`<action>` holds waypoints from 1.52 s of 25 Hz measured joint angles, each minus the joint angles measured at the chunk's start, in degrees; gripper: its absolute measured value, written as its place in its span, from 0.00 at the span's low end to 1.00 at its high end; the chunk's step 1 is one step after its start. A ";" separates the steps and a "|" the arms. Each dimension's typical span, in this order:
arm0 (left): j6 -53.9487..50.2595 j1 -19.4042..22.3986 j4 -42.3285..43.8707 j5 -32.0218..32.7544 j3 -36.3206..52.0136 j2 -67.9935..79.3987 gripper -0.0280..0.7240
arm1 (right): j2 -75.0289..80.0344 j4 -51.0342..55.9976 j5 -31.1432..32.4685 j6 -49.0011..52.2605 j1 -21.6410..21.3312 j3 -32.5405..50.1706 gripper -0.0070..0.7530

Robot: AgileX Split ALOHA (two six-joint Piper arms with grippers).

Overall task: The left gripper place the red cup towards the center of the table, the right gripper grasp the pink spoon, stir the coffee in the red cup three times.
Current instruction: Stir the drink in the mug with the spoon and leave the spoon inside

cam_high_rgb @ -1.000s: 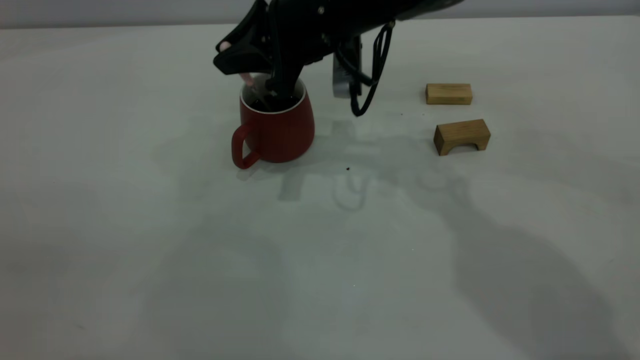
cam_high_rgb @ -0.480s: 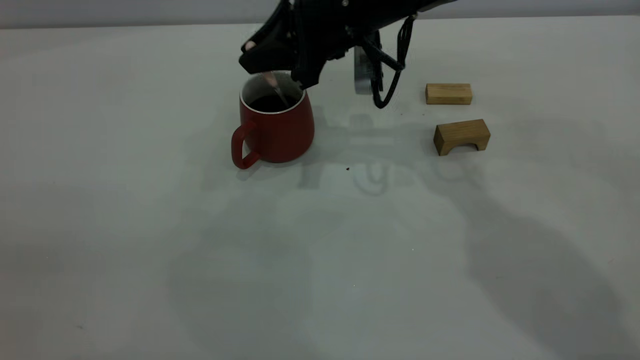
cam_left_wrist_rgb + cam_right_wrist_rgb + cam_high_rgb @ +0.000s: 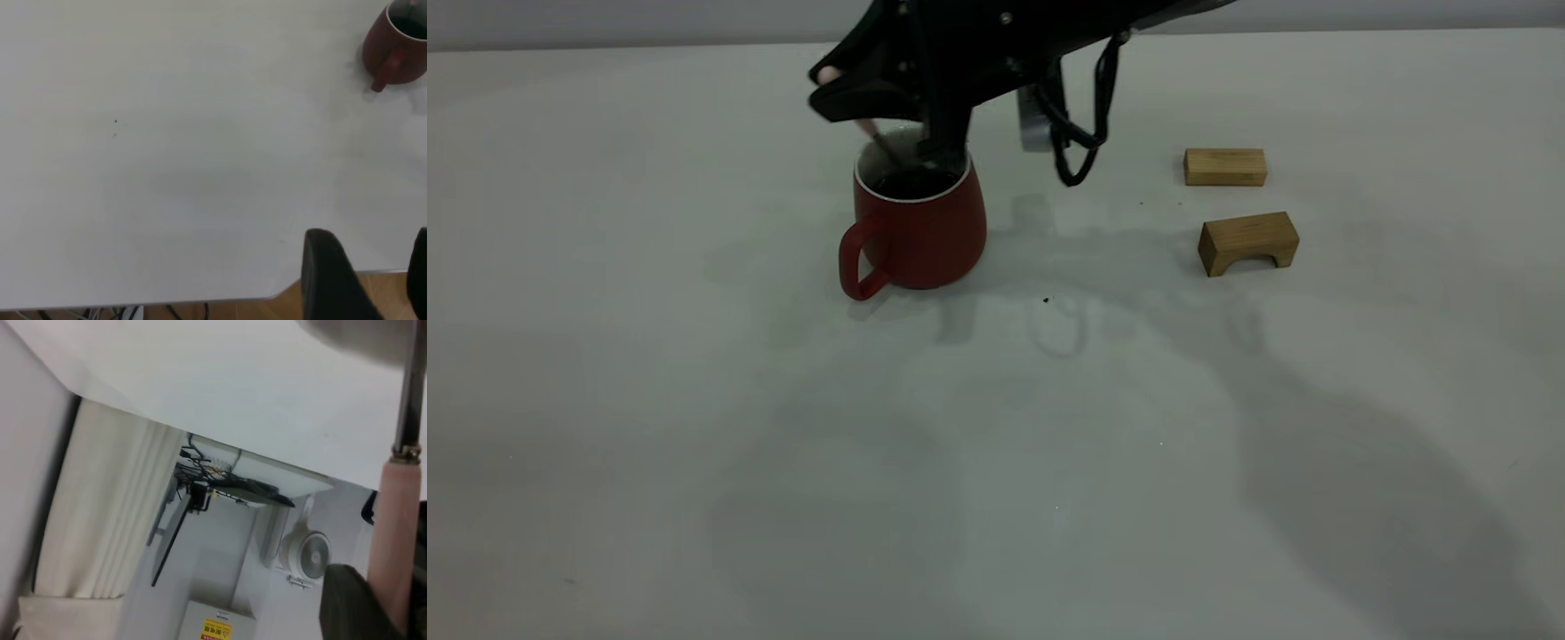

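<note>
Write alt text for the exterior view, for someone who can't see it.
The right gripper holds the pink spoon dipped into coffee in the red cup on the table. Two wooden blocks lie to the right, apart from the cup.

Pale curtain (image 3: 100, 520), white fan (image 3: 303, 553)

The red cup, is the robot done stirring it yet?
Not yet. The red cup already stands out on the table, and the left gripper waits at the table's edge. The right gripper holds the pink spoon, dipped into the coffee. I can't tell how many stirs remain.
</note>
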 joint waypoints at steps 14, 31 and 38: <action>0.00 0.00 0.00 0.00 0.00 0.00 0.52 | 0.00 -2.66 -1.11 6.18 1.84 -0.12 0.18; 0.00 0.00 0.00 0.00 0.00 0.00 0.52 | 0.40 -5.31 2.79 -9.39 -1.29 -0.24 0.18; 0.00 0.00 0.00 0.00 0.00 0.00 0.52 | 0.40 -5.48 3.49 -4.96 -1.29 -0.24 0.26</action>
